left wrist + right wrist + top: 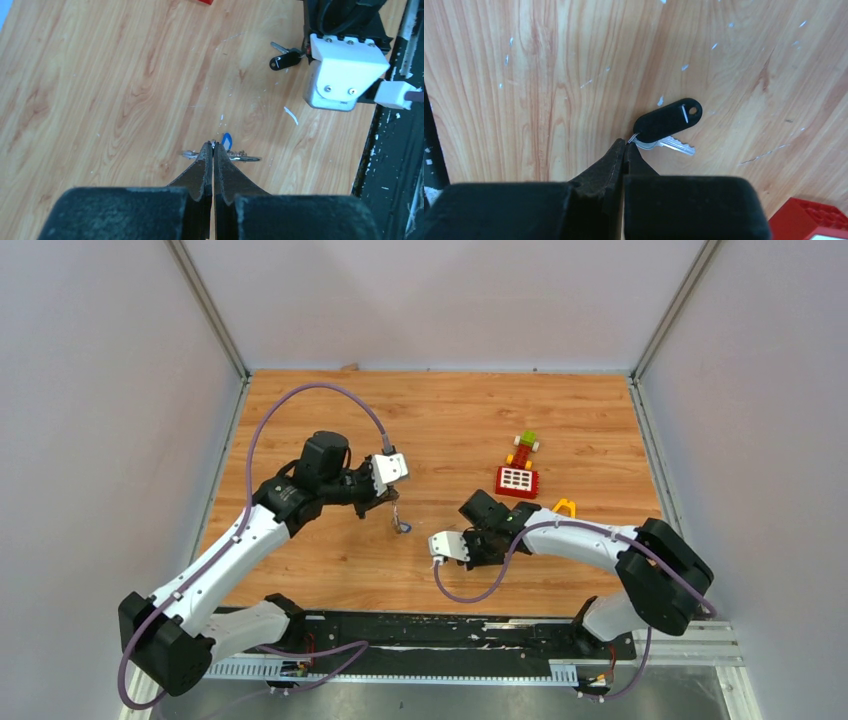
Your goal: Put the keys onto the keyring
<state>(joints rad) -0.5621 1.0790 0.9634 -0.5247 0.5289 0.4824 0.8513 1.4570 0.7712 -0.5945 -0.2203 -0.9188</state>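
Note:
My left gripper (213, 145) is shut on the keyring (246, 159), a thin silver wire ring that sticks out on both sides of the fingertips. Its blue tag (227, 140) stands just beyond them. In the top view the ring and tag (402, 527) hang below the left gripper (392, 504), above the wooden table. The key (667, 120) is all silver, with a separate black plastic tag beside it. My right gripper (625, 142) is shut, its tips pinching the thin wire loop at the key's end. The left wrist view shows that key (284, 60) beside the right wrist camera (344, 75).
A red toy block with a white grid (517, 480) lies right of centre, with green and yellow blocks (525, 445) behind it. A yellow triangular frame (565, 506) sits by the right forearm. A black rail (440, 630) runs along the near edge. Walls close in both sides.

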